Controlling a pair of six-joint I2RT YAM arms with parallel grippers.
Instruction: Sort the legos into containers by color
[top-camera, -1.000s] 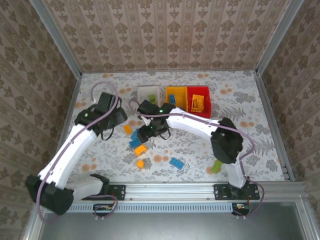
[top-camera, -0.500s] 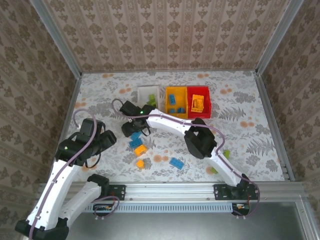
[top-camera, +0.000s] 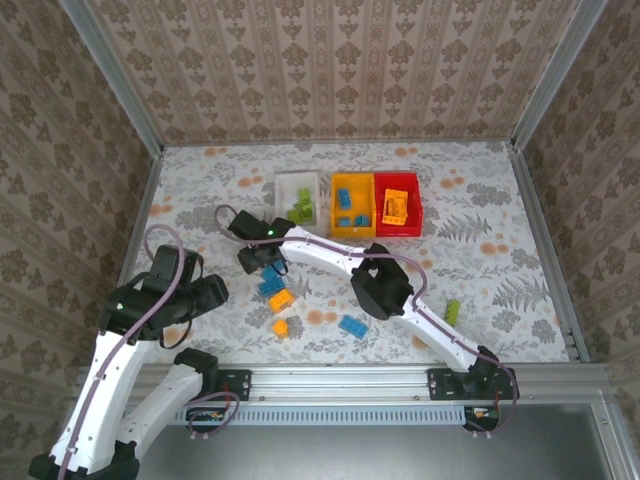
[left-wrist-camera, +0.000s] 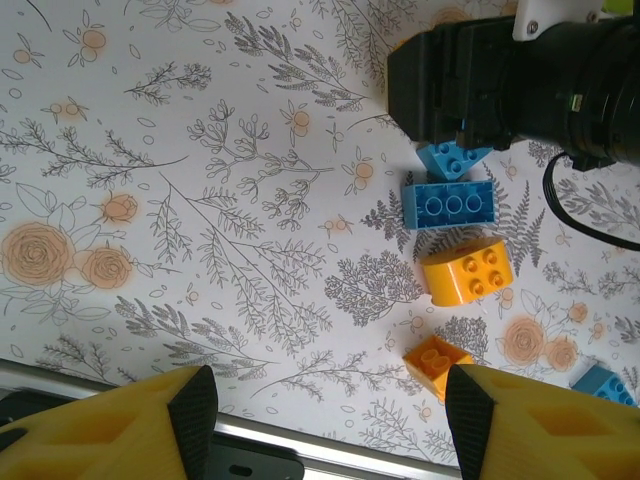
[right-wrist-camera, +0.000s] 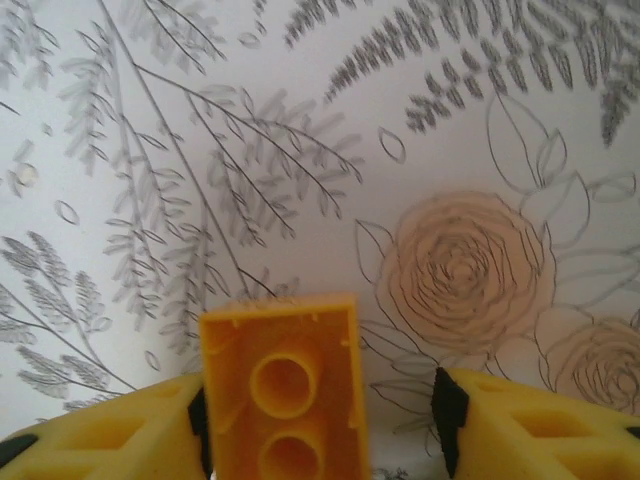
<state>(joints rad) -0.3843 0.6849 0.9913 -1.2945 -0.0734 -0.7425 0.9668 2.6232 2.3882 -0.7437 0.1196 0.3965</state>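
So, the right gripper (right-wrist-camera: 323, 420) is low over the flowered table (right-wrist-camera: 470, 130), jaws partly apart, with an orange brick (right-wrist-camera: 281, 385) lying between them. It is not clamped. The left finger (right-wrist-camera: 100, 430) is touching or just beside the brick's side. The right finger (right-wrist-camera: 540, 420) stands apart from it, with bare table in the gap. The brick lies flat, and its hollow side seems to face up. From above, this spot is left of the table's middle, near loose blue bricks (top-camera: 270, 288) and a second orange brick (top-camera: 281, 298).

The left gripper (left-wrist-camera: 330, 410) hangs over the near left of the table, jaws wide, nothing between them.

Step in hand, as I read it: grab this orange brick and take it to the red bin (top-camera: 400, 230) at the back, which holds an orange piece. The yellow bin (top-camera: 353, 178) next to it has blue ones, and the white bin (top-camera: 290, 185) has green.

To do it well:
- Shift the wrist a touch so the brick sits centred, or expect it to slide sideways as the jaws close.
- Pinch the two flat sides, low enough that the pads cover the wall and not just the top edge.
- Check the brick is not twisted before lifting.
- Lift straight up and clear the loose pieces nearby.
- Cross high over the yellow bin's rim and let go low inside the red one.
- The left arm is best kept out of that path.
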